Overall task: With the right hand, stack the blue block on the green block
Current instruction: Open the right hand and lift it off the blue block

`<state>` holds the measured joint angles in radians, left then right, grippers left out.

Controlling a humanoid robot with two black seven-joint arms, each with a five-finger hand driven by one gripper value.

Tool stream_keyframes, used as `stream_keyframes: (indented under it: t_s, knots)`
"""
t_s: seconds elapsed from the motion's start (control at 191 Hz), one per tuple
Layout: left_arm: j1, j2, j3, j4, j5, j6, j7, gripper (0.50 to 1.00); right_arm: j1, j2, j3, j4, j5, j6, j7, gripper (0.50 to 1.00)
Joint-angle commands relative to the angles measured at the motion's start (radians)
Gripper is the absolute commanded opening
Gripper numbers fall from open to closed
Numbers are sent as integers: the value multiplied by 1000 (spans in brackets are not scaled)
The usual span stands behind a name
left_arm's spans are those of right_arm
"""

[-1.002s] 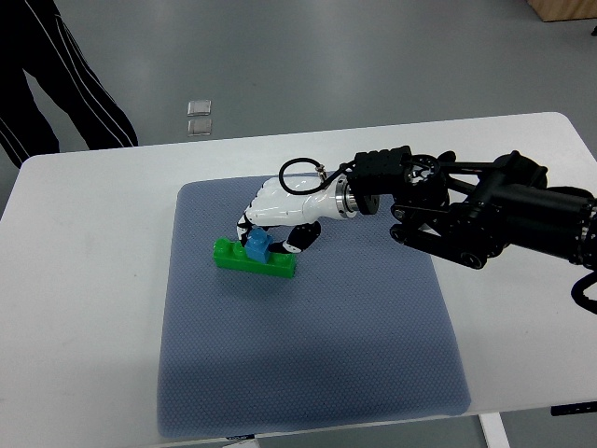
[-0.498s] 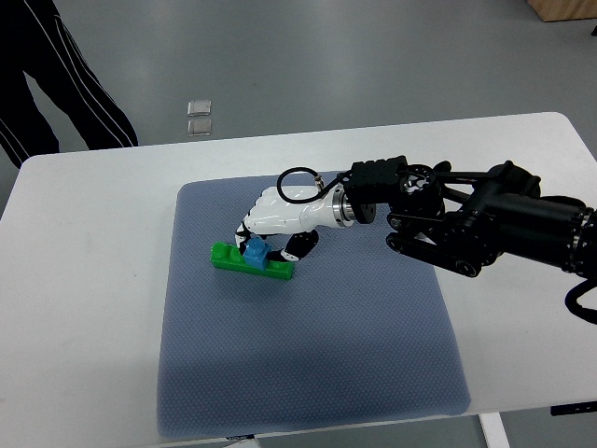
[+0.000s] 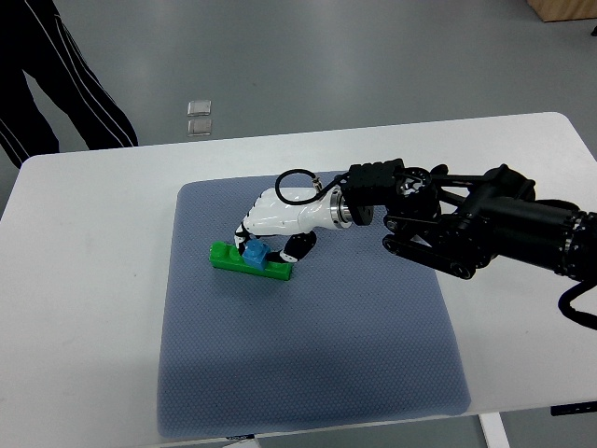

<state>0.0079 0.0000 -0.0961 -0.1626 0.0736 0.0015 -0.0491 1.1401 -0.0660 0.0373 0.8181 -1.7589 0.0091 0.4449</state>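
One blue block sits on top of the green block, near the middle of that long green piece, and the pair lies on the left half of the grey-blue mat. We see the right hand closed over the blue block from behind, its white fingers curled down on the block's far side and a darker thumb coming down at the right, so it grips the blue block. We cannot make out how much of the blue block is covered, since the fingers hide its back edge, and we cannot tell whether the block is fully pressed onto the green one. The green block's right end passes partly under the thumb.

Behind the hand a black cable loop rises at the wrist, and the black right arm runs off the right edge, cut by it. The mat rests on a white table, whose near edge is in view near the bottom. Beyond the table, at top left, we see a person's legs in dark trousers, cut off above. Two small square tiles lie on the grey floor; what they are is hard to tell.
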Motion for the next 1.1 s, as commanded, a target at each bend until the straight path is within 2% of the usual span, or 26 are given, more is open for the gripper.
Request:
stream_keyframes:
  t_s: [0.0,0.262,0.32,0.567,0.687,1.097]
  knots:
    - [0,0,-1,0,0,0,0,1000,3,-1,6,1,1,0,0,715]
    - [0,0,-1,0,0,0,0,1000,12,-8,9,1,2,2,0,756]
    - [0,0,-1,0,0,0,0,1000,12,-8,10,1,4,0,0,789]
    - [0,0,1,0,0,0,0,1000,13,-11,12,4,7,0,0,811]
    - [0,0,-1,0,0,0,0,1000,26,-15,33,4,9,2,0,856]
    - [0,0,1,0,0,0,0,1000,43,-23,59,6,10,11,-2,862]
